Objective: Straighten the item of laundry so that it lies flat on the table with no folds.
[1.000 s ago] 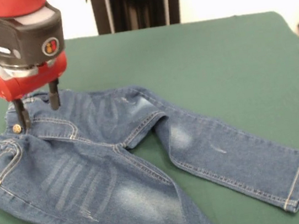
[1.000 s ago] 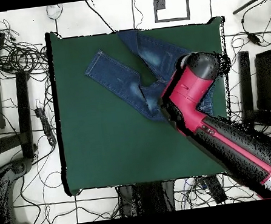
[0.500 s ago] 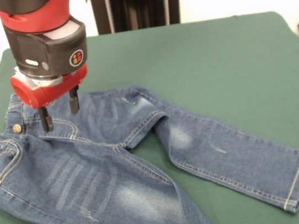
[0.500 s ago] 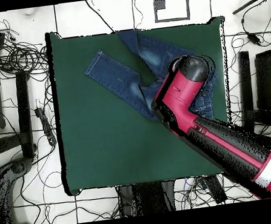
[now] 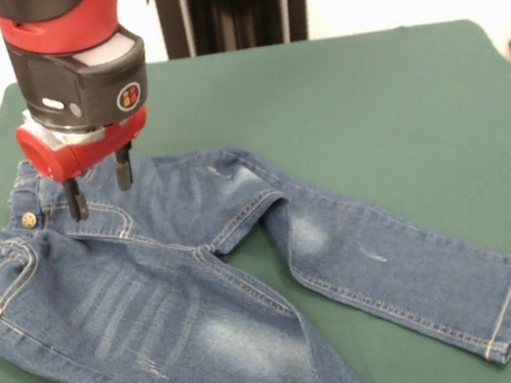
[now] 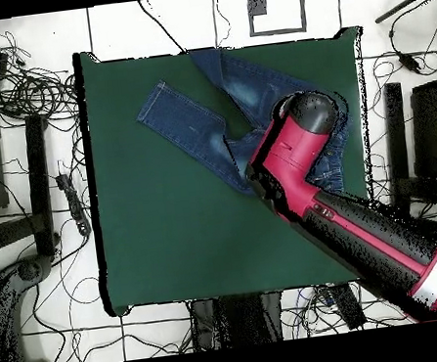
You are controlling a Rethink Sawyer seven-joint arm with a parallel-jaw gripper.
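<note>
The gripper (image 5: 96, 190), fingers apart and empty, hovers over the jeans' (image 5: 213, 293) fly, having shifted inward from the waistband's button (image 5: 28, 220). The jeans sprawl across the tabletop's (image 5: 368, 109) corner, legs splayed, crotch fold uncorrected, so straightening looks unfinished.

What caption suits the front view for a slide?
Sawyer gripper, fingers open, poised over the waistband of blue jeans spread on the green table.
</note>
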